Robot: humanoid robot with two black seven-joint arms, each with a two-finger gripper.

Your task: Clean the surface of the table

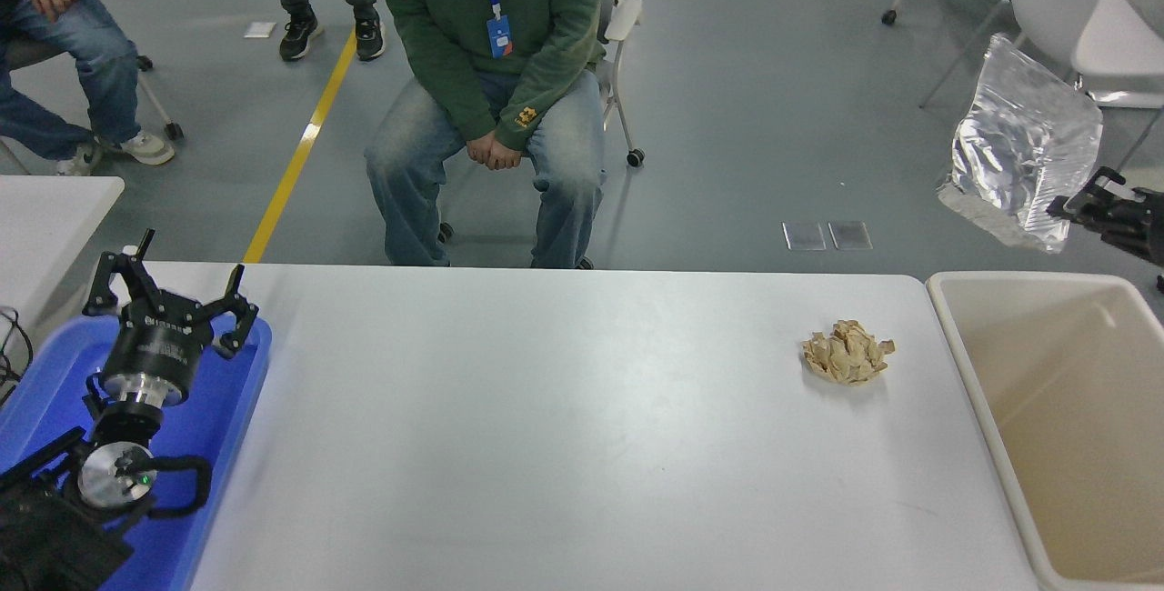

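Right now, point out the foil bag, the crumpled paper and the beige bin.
foil bag [1023,150], head view, middle of its silver face.
crumpled paper [847,353], head view, centre of the wad.
beige bin [957,327], head view, its left rim.

Single high head view — forward and down over table surface [564,427]

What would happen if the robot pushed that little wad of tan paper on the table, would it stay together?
Probably yes. It looks like one crumpled wad of paper, so a push would likely slide it whole across the table surface. It seems light and dry, so it might slide easily on the smooth top. Pinching the whole wad at once looks possible.
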